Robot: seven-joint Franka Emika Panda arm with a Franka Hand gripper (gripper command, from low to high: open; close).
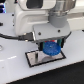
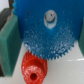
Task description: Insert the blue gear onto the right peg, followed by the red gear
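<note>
Hidden under the blue gear (image 2: 46, 31) between the jaws: the right peg, part of the red gear (image 2: 34, 67).

Under me lies a white table (image 1: 67, 69), smooth and slightly shiny. On it I see a flat rectangular plate (image 1: 33, 58), grey with a black rim, set at a slant to the table's near edge. A black cable (image 1: 12, 36) runs in from the exterior view's left, above the table. Close to my wrist camera I see a green block (image 2: 9, 45) with a darker edge; it is the pad of one of my gripper jaws. The table (image 2: 67, 70) shows white beside it.
</note>
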